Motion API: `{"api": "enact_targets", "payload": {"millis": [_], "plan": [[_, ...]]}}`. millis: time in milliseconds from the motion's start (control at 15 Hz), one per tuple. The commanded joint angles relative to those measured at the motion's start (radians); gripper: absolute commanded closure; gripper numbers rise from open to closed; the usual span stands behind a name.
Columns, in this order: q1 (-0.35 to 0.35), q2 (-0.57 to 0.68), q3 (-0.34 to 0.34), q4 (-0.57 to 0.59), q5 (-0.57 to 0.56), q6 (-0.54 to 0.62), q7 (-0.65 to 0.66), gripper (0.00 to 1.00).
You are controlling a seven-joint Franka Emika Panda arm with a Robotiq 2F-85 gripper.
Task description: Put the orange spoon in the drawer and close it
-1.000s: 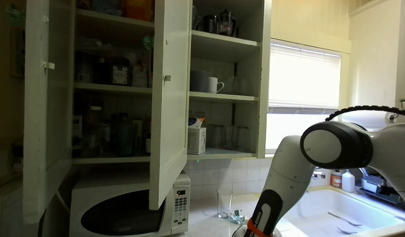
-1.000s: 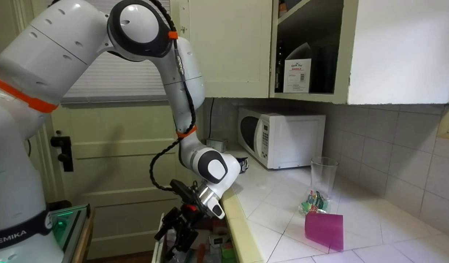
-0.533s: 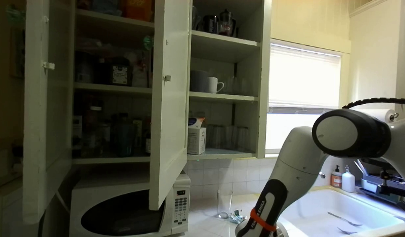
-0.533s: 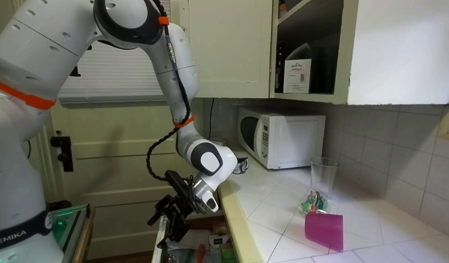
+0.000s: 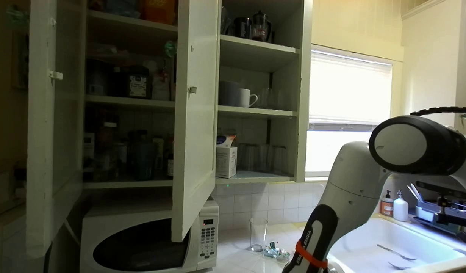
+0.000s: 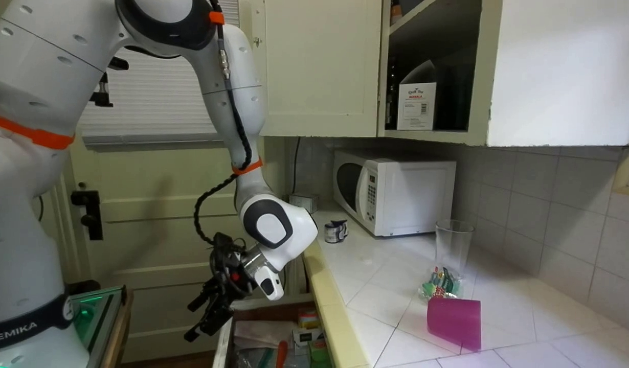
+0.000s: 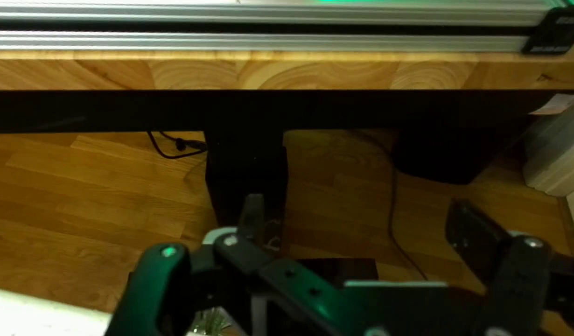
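Gripper moved away, drawer open, orange spoon, boxes inside

The fingers look matt, the counter tiles glossy, the table edge grained wood.

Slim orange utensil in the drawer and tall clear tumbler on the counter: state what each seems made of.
Slim orange utensil: perhaps matte plastic or silicone, from its solid colour without bright highlights. Tall clear tumbler: likely smooth glass, colourless and transparent in both exterior views; clear plastic possible.
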Motion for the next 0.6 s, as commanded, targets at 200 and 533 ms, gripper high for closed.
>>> {"api": "enact_targets", "payload": {"millis": [200, 533], "plan": [[0.08, -0.061, -0.031, -0.119, -0.059, 0.243, 0.107, 0.0], [0.103, -0.049, -0.015, -0.142, -0.076, 0.369, 0.086, 0.0]]}}
